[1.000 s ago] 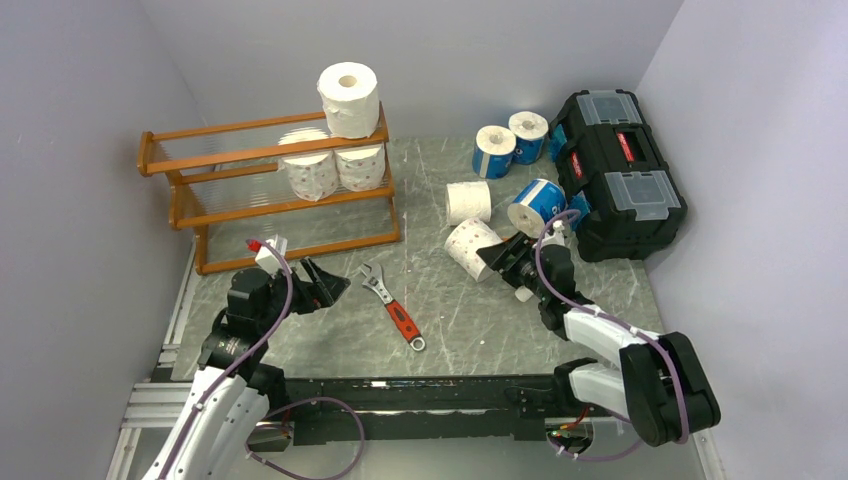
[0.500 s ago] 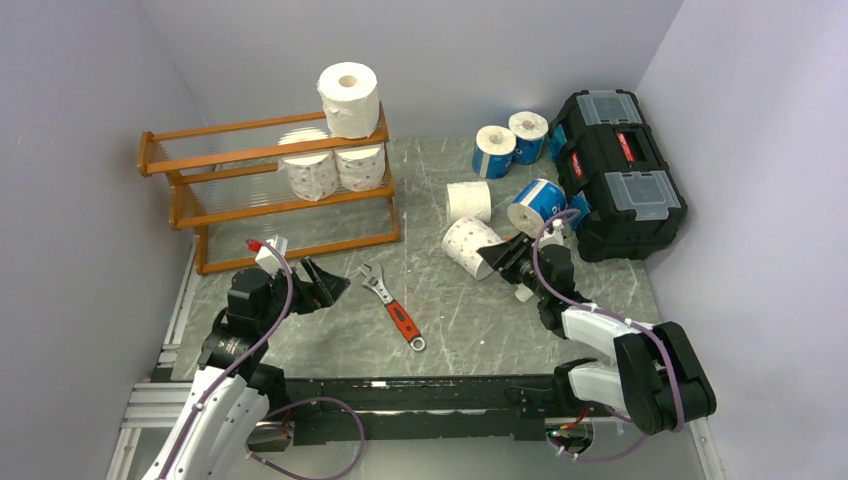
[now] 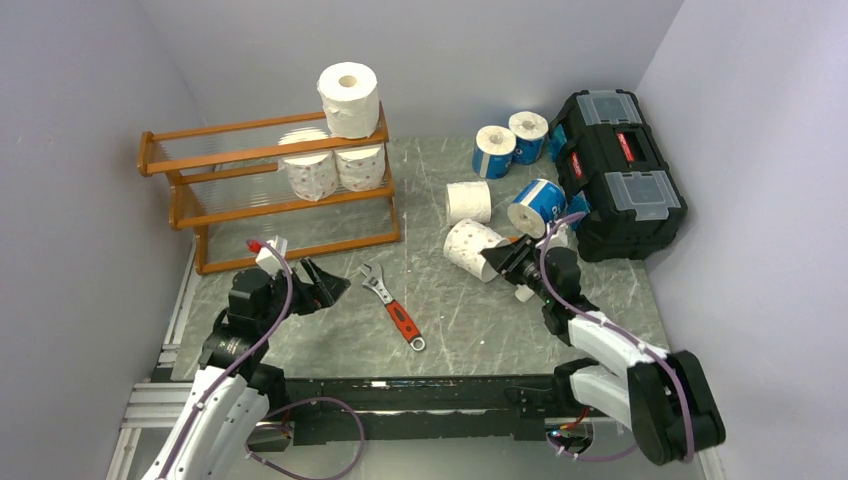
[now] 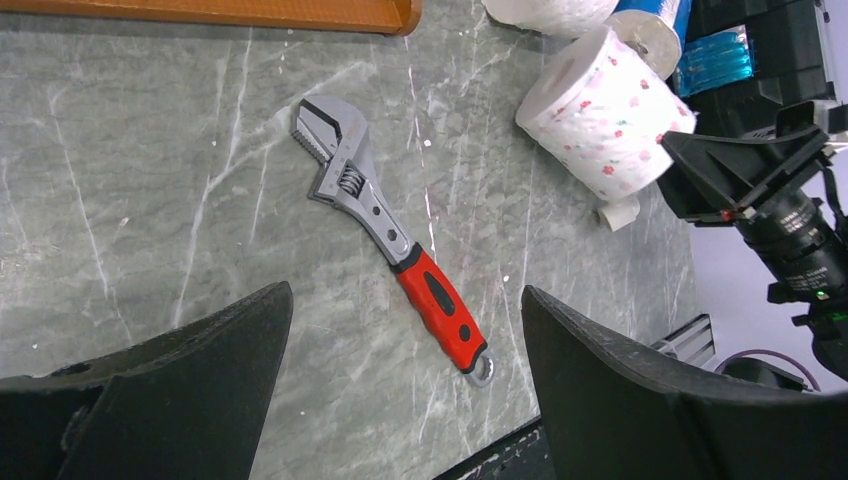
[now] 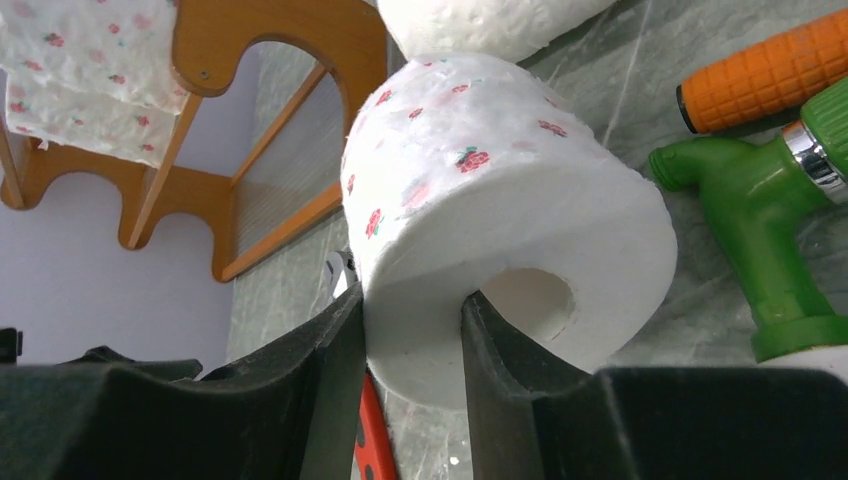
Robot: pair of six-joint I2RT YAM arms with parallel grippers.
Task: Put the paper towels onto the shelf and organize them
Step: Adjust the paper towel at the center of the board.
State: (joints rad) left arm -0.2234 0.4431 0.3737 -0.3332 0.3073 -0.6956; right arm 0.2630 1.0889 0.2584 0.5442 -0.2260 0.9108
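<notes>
our right claw has just clamped on the roll wall, so we judge the shelf trip comes next; left claw stays apart.

Shelf sits far left on the table with three rolls on it, toolbox far right, loose rolls between them, wrench nearer, mid-table.

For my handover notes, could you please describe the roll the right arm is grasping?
Find the black plastic toolbox with red latches on the right; loose rolls lie left of it. The frontmost is the white, red-flowered paper roll, on its side. Only it is pinched by the right end effector.
</notes>
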